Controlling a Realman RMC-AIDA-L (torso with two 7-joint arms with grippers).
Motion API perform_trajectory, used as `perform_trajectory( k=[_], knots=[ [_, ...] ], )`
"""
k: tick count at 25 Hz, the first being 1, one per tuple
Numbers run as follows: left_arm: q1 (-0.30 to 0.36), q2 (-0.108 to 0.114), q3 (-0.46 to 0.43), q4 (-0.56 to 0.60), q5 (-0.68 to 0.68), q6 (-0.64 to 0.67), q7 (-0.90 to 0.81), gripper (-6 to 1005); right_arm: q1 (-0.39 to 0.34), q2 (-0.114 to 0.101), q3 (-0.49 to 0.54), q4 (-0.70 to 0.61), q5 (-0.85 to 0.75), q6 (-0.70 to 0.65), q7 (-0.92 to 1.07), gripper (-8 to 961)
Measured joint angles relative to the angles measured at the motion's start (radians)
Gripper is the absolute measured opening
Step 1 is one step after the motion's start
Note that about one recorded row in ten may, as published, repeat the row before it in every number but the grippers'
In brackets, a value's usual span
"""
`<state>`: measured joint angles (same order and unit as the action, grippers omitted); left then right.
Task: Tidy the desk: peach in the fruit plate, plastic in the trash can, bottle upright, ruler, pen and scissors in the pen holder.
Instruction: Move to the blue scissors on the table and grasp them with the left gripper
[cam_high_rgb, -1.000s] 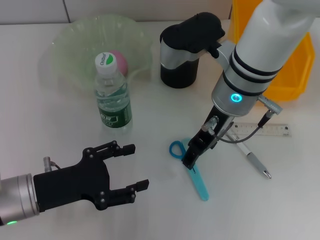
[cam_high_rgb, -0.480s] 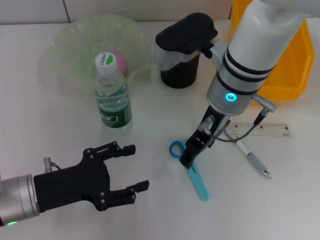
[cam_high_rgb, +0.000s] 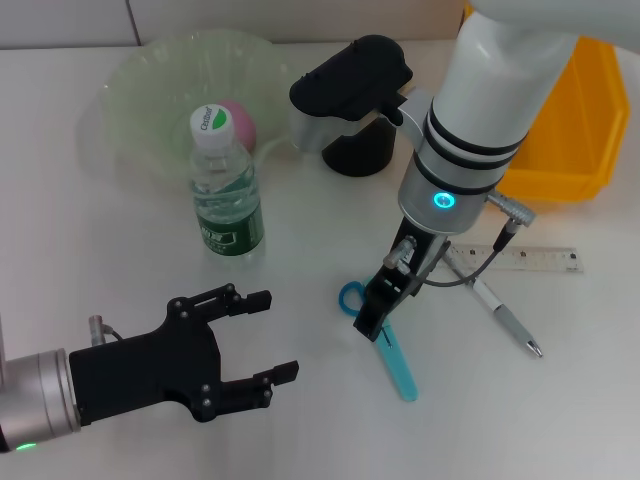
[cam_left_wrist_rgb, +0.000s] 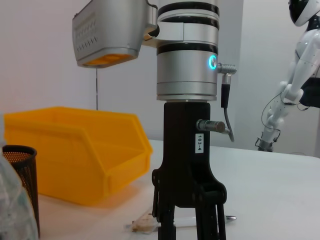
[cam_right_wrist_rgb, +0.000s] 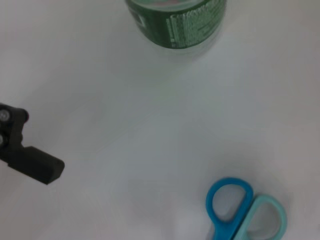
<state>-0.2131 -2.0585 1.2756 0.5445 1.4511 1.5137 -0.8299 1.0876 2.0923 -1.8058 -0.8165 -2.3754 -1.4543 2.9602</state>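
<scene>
My right gripper (cam_high_rgb: 372, 318) points down over the blue scissors (cam_high_rgb: 392, 352), just beside their handle rings (cam_right_wrist_rgb: 245, 210). The left wrist view shows it (cam_left_wrist_rgb: 186, 232) with a gap between its fingers, holding nothing. The bottle (cam_high_rgb: 226, 190) stands upright on the table. Behind it the pink peach (cam_high_rgb: 243, 120) lies in the green fruit plate (cam_high_rgb: 140, 85). The ruler (cam_high_rgb: 525, 259) and pen (cam_high_rgb: 507, 320) lie flat to the right. My right arm partly hides the black pen holder (cam_high_rgb: 358, 155). My left gripper (cam_high_rgb: 262, 335) hovers open at the front left. Clear plastic is in view.
The yellow trash can (cam_high_rgb: 575, 130) stands at the back right, also seen as a yellow bin (cam_left_wrist_rgb: 75, 150) from the left wrist. The bottle's base (cam_right_wrist_rgb: 175, 20) and one left fingertip (cam_right_wrist_rgb: 32, 162) show in the right wrist view.
My right arm has shifted left, and its gripper has moved slightly left along the scissors toward the handle rings. The left arm and all objects stayed put.
</scene>
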Motion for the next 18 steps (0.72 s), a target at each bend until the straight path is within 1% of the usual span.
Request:
perform_trajectory(
  k=[12,18],
  knots=[
    [-0.003,-0.001,0.003,0.000,0.000,-0.004,0.000,784,0.035,0.000,-0.023,0.035,0.007,0.010,0.000,787],
    [-0.008,-0.002,0.005,-0.002,0.000,-0.006,0.000,785,0.041,0.000,-0.025,0.039,0.009,0.011,0.000,787]
  ],
)
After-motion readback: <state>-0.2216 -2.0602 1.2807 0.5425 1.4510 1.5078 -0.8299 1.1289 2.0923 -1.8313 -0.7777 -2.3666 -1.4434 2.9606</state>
